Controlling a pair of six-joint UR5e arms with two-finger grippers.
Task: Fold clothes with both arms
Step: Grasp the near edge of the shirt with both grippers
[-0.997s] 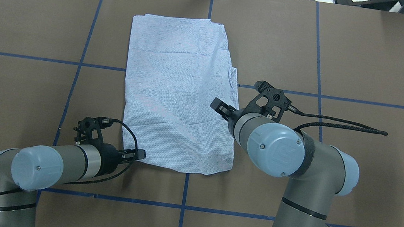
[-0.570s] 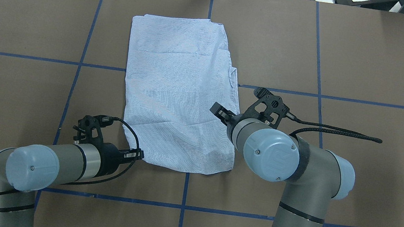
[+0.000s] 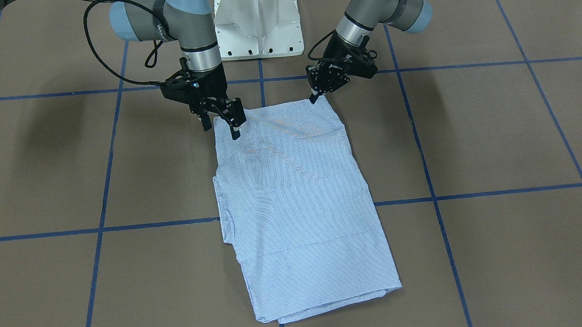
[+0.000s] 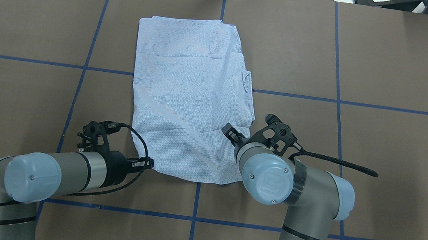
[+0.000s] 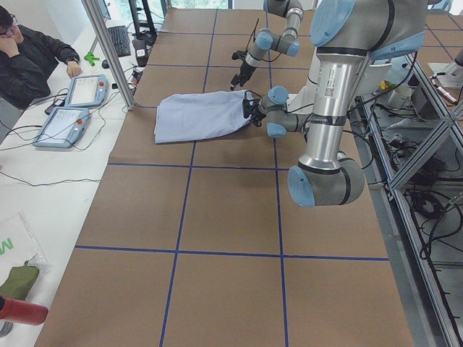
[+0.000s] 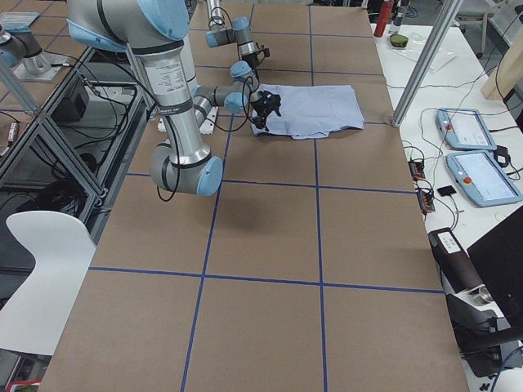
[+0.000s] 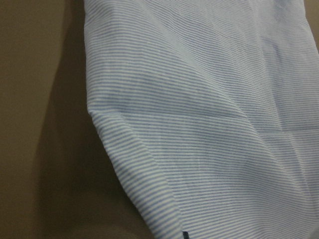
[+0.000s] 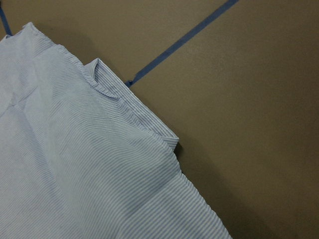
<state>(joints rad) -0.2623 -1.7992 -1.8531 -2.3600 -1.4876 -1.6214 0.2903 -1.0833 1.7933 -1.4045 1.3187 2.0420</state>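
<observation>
A brown paper-covered table [image 4: 26, 8] crossed by blue tape lines [image 4: 77, 89] carries everything here. On the left, the left gripper [image 4: 147, 163] has not shifted over the last second. It sits at the near left corner of the shirt [image 4: 188, 92], and its fingers look pinched together on the cloth, which rises in a ridge toward the wrist camera.

The shirt lies in the middle of the table as a long folded rectangle. Its long axis runs from the near side to the far side, slightly tilted so that the near end sits a little to the right. I cannot tell which end is the collar; a curved, seamed notch shows on the right edge.

On the right, the right gripper [image 4: 230, 132] has slid back along that edge toward the near right corner. Its fingers stand apart, straddling the edge and holding nothing. I judge it is lining up to take the second near corner, so that both grippers can carry the near end over to the far end.
</observation>
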